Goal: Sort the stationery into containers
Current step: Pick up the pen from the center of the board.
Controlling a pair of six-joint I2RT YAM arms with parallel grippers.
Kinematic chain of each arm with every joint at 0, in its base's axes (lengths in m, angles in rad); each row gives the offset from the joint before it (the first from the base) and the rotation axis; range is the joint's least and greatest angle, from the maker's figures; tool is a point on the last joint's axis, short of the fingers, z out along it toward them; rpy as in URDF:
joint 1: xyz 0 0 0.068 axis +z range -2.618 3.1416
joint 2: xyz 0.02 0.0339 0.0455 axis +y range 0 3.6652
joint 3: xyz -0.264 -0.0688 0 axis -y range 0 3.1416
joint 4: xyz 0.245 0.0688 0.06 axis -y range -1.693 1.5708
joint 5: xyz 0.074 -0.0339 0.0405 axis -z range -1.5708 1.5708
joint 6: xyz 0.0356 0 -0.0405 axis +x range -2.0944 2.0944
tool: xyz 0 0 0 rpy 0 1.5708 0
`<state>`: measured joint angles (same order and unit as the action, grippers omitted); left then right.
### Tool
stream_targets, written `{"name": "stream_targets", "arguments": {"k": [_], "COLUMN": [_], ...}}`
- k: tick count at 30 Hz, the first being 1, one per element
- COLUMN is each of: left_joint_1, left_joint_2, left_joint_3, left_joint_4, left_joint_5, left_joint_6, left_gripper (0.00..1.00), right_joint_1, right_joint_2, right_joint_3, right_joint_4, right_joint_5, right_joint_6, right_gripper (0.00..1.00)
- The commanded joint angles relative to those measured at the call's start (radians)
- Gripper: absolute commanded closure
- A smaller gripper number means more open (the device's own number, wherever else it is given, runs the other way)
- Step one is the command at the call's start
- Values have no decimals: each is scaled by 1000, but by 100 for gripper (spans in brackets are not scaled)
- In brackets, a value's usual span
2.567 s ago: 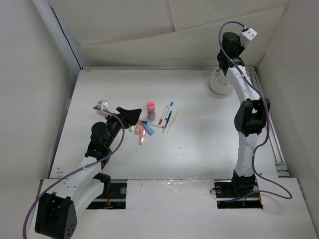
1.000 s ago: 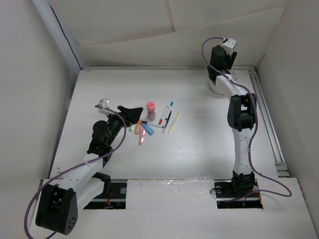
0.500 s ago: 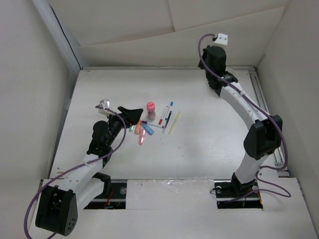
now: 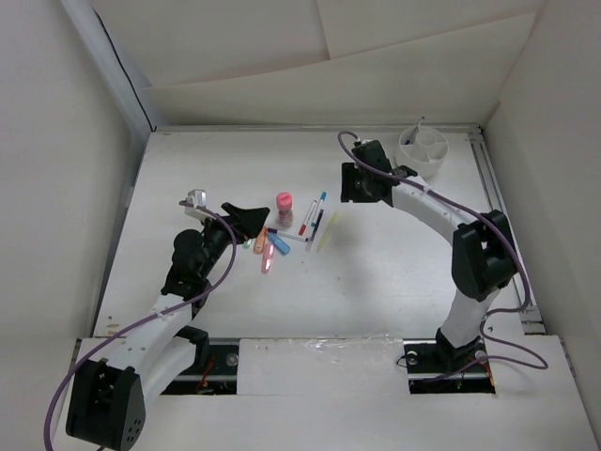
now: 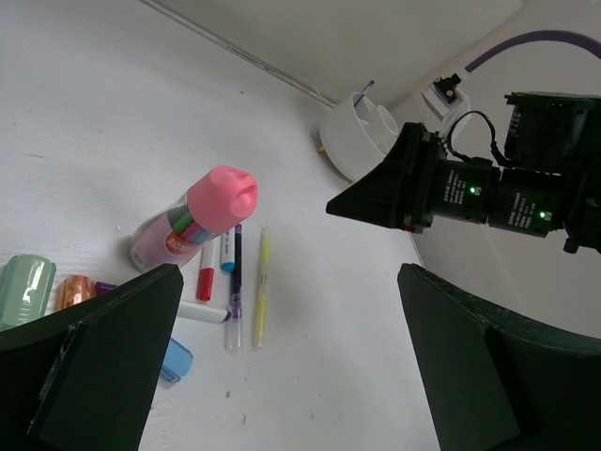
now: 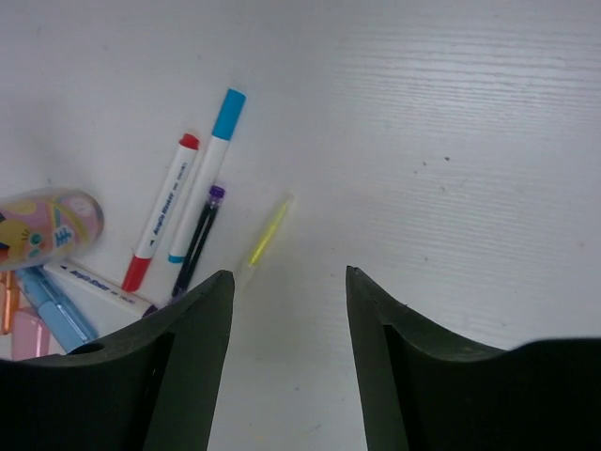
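Yellow pen [image 6: 267, 235] lies near the right gripper [image 6: 288, 277] (jaws half open); left gripper [image 5: 289, 277] gapes wide.

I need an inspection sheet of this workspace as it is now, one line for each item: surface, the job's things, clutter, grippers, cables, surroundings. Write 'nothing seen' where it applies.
Surface: white table, no spill or mark of note seen.
Job's things: thin pens, pink-capped bottle and highlighters sit clustered left of centre; divided round white cup stands in the far right corner.
Clutter: nothing seen.
Grippers: left gripper open, empty, beside the highlighters; right gripper open, empty, over bare table next to the pens.
Cables: purple cable along each arm, clear of the stationery.
Surroundings: white panels enclose the table.
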<state>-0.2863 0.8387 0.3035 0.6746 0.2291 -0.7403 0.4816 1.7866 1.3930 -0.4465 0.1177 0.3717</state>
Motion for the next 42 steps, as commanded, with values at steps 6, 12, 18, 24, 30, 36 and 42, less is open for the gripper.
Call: {"name": "stream_targets", "arguments": {"k": [6,12,18,24,30,36,42], "left_joint_1": [-1,-1,-1,-1,-1,-1,-1], "left_joint_2": [-27,-27,-27,-36,-46,-46,-46], "left_joint_3": [29,29,29,29,29,29,29], "left_joint_4": [10,10,10,0,0,0,0], "left_joint_5": [16,16,16,16,16,16,16], "left_joint_6": [18,18,18,18,18,18,18], "left_gripper": [0,0,0,0,0,0,0], "right_joint_1": [34,57,77,86,75,66,57], "right_joint_2": [117,155,201,235,253,286,306], "right_joint_3": [89,78,78,87,97,115,147], "right_joint_4": [-14,-14,8,17,26,35,26], "right_joint_5": [-10,13,-9,0,53,43,56], "right_joint_6": [94,127,145,165,165,165,165], "right_gripper": [45,48,51,55,58,59,60]}}
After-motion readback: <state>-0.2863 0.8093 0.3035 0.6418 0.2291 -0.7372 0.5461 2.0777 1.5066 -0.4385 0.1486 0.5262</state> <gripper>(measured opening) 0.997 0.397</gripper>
